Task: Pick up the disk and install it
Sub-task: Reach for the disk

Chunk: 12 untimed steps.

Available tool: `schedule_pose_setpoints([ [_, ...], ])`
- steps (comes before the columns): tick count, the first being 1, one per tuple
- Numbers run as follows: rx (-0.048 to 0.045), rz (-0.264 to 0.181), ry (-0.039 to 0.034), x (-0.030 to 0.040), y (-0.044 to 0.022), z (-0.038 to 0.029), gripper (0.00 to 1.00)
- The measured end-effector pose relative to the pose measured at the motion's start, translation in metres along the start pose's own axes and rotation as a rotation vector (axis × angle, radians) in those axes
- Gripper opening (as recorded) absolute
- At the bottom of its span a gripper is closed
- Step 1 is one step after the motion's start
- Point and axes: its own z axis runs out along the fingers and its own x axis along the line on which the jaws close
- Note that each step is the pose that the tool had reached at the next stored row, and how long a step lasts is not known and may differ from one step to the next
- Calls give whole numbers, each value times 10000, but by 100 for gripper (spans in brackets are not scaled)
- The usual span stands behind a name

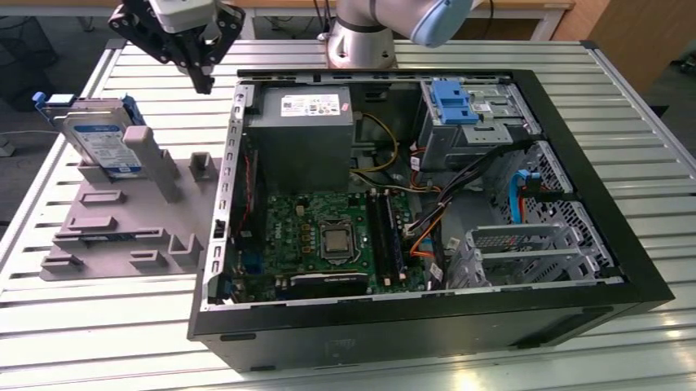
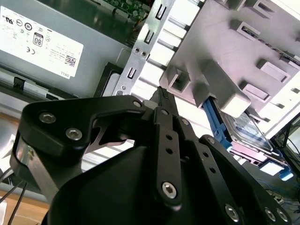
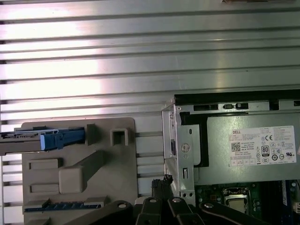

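The disk [image 1: 100,143], a silver drive with a white-and-blue label in a bright blue carrier, stands tilted in a slot at the back of the grey fixture [image 1: 120,224] at the exterior view's left. My gripper [image 1: 202,81] hangs above the table between the fixture and the open computer case [image 1: 609,244], to the right of the disk and apart from it. Its fingers are shut with nothing between them. In the first wrist view the disk [image 3: 44,139] shows edge-on beside the fixture [image 3: 79,173], and the gripper [image 3: 161,182] is near the case's corner. In the second wrist view the gripper [image 2: 162,93] points toward the fixture [image 2: 225,51] and the disk [image 2: 248,129].
The open case holds a large grey box [image 1: 299,122] with a white sticker, a green motherboard [image 1: 326,236], cables and a drive bay with a ribbed blue latch [image 1: 455,102]. All stands on a slatted metal table [image 1: 109,326]. The arm's base [image 1: 364,41] is behind the case.
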Motion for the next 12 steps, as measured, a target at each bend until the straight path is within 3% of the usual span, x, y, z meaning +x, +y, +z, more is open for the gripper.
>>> schedule_pose_setpoints([
  [5,0,35,-1,73,10,12,11],
  [12,0,37,-2,87,9,16,11],
])
